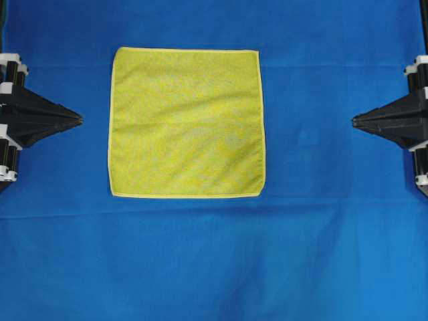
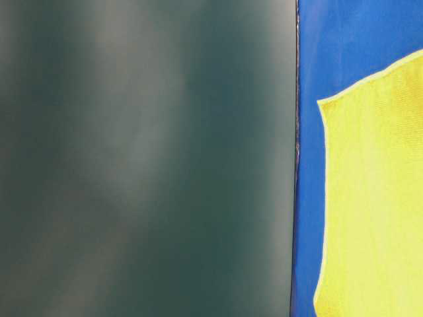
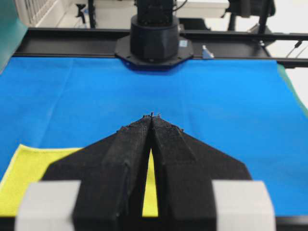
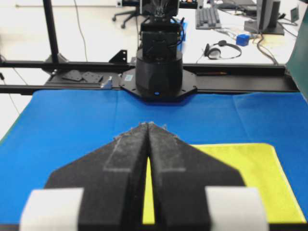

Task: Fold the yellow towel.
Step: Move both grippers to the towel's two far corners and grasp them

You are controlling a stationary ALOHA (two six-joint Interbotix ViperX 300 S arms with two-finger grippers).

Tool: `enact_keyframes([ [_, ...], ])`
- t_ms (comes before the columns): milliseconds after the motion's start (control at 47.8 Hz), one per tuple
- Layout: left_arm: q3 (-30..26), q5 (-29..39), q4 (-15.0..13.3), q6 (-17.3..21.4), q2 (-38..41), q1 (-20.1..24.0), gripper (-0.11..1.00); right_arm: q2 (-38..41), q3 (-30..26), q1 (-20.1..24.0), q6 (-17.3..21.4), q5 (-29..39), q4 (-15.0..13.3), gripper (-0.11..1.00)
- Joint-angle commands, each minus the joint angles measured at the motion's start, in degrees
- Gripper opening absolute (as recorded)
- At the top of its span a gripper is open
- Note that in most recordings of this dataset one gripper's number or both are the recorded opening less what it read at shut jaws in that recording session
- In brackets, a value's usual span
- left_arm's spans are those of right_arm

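The yellow towel (image 1: 186,122) lies flat and unfolded as a square on the blue cloth (image 1: 200,261), a little left of the middle and towards the back. My left gripper (image 1: 79,120) is shut and empty at the left edge, its tips a short way off the towel's left hem. At the right edge my right gripper (image 1: 354,120) is shut and empty, well clear of the towel's right hem. The left wrist view shows the left gripper (image 3: 152,115) with the towel (image 3: 29,173) below it. Beyond the right gripper (image 4: 147,124), the right wrist view shows the towel (image 4: 250,178).
The blue cloth covers the whole work surface. The opposite arm's black base (image 3: 154,45) stands at the far edge in the left wrist view, and the other base (image 4: 159,77) in the right wrist view. A dark green panel (image 2: 145,158) fills the left of the table-level view.
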Motion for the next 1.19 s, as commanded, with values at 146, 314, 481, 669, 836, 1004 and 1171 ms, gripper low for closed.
enact_keyframes([
  [146,-1.05,4.66,-1.05,0.53,0.88,3.16,0.00,5.63,-5.01,-4.48,0.79,4.31,0.35,0.00],
  [314,-0.88,6.77,-1.05,0.70,1.67,7.38,0.00,11.78,-9.14,-9.67,0.53,8.79,0.09,0.00],
  [481,-0.70,7.29,-1.05,0.70,5.54,12.66,0.00,18.54,-11.60,-15.12,0.44,9.32,0.09,0.00],
  [669,-0.70,5.89,-0.97,0.70,12.92,18.98,0.14,28.65,-15.38,-21.01,0.44,10.37,0.09,0.04],
  [836,-0.62,2.02,-1.05,0.79,21.09,25.31,0.63,39.29,-20.74,-25.40,0.00,12.48,-0.62,0.51],
  [1004,-1.14,-2.20,-0.97,1.23,30.23,29.79,0.87,48.87,-25.05,-28.65,-0.18,12.66,-1.58,0.60],
  [1171,-2.64,-5.89,-1.05,2.90,39.99,32.87,0.85,57.22,-28.48,-29.97,-0.26,12.74,-2.29,0.59],
])
